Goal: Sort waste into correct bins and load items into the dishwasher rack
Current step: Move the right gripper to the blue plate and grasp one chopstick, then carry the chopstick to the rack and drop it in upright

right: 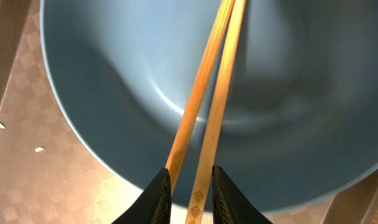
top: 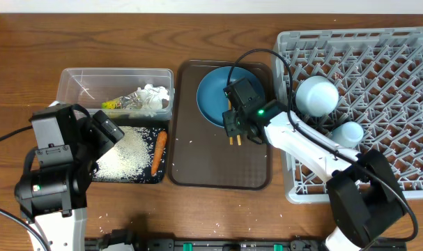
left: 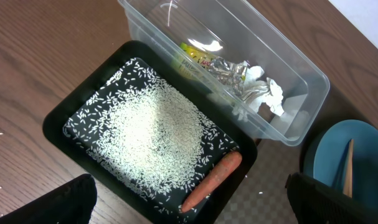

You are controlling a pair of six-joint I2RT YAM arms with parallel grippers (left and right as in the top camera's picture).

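Note:
Two wooden chopsticks [right: 208,118] lie across the big blue plate [right: 114,74], and my right gripper [right: 192,190] is shut on their near ends. From overhead, that gripper [top: 233,125] sits at the plate's [top: 214,94] front edge, with the chopsticks' [top: 234,140] ends sticking out below it. My left gripper [left: 198,202] hangs open above the black tray [left: 55,121], which holds white rice [left: 148,140] and an orange carrot [left: 212,180]. Crumpled white paper [left: 263,93] and a yellow-green wrapper [left: 195,59] lie in the clear tub [left: 301,68].
The plate rests on a brown serving tray [top: 218,164] between the bins and the grey dishwasher rack [top: 378,63]. An upturned white bowl [top: 316,95] and a pale cup [top: 349,132] sit in the rack's left side. A few rice grains lie loose on the brown tray.

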